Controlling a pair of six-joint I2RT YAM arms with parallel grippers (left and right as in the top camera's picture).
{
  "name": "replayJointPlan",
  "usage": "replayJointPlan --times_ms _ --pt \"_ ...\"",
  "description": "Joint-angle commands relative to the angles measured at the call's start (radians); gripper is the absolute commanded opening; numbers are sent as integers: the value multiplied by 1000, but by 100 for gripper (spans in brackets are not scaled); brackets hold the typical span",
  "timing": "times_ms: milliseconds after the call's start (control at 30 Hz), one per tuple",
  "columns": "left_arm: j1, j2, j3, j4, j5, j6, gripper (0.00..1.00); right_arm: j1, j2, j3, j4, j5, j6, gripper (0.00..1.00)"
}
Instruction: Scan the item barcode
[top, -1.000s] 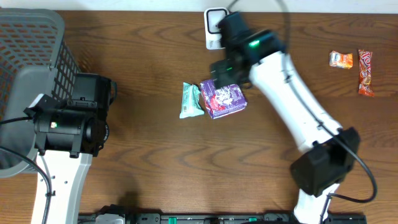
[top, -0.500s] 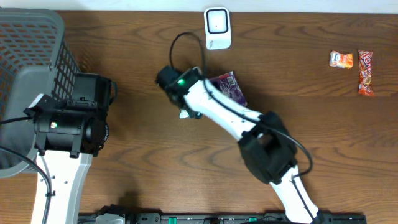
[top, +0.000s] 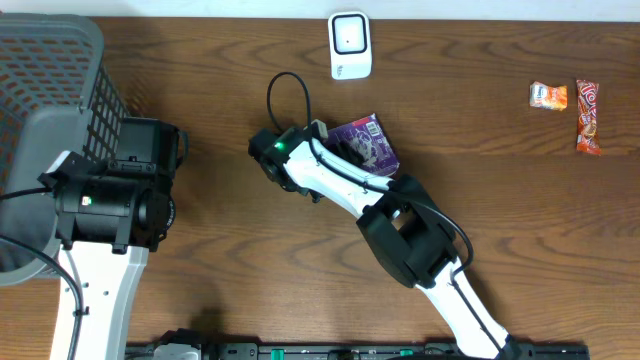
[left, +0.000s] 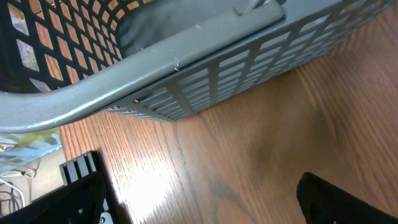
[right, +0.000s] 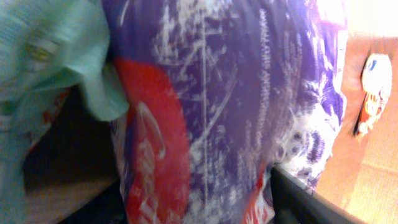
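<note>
Two-fingered left gripper (left: 205, 208) spread wide, empty, beside the grey plastic mesh basket (left: 186, 56). Right gripper (top: 283, 160) close beside the glossy purple snack packet (top: 368, 142) mid-table; whether its fingers grip anything cannot be told.

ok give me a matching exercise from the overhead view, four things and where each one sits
Things
1. grey basket
2. white scanner
3. purple packet
4. red wrapper

Places in the overhead view
a. far right side
b. middle, next to the right arm
c. top left corner
d. top edge, centre

Pairs: 1-c, 2-d, 3-b, 4-a
</note>
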Motion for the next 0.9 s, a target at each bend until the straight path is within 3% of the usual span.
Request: replayJointPlan --times_ms 0,100,167,200,400,700,867 --pt "4 4 -5 -3 -24 -5 98 -39 20 -9 0 -3 16 47" --pt "4 4 -5 -3 -24 -5 98 -60 20 -10 1 -28 16 32" --pt "4 4 -5 -3 -24 -5 98 -75 20 -10 5 -60 15 5" --pt "4 4 -5 -3 -24 -5 98 -84 19 -8 3 -82 15 1" --pt "4 4 -5 -3 -24 -5 98 -152 -42 48 -76 -190 5 1" --pt "4 4 -5 -3 -24 -5 98 -418 -282 97 -38 -958 -295 1" --pt "4 4 -5 -3 -24 -5 98 -567 -290 85 -62 -1365 -444 1"
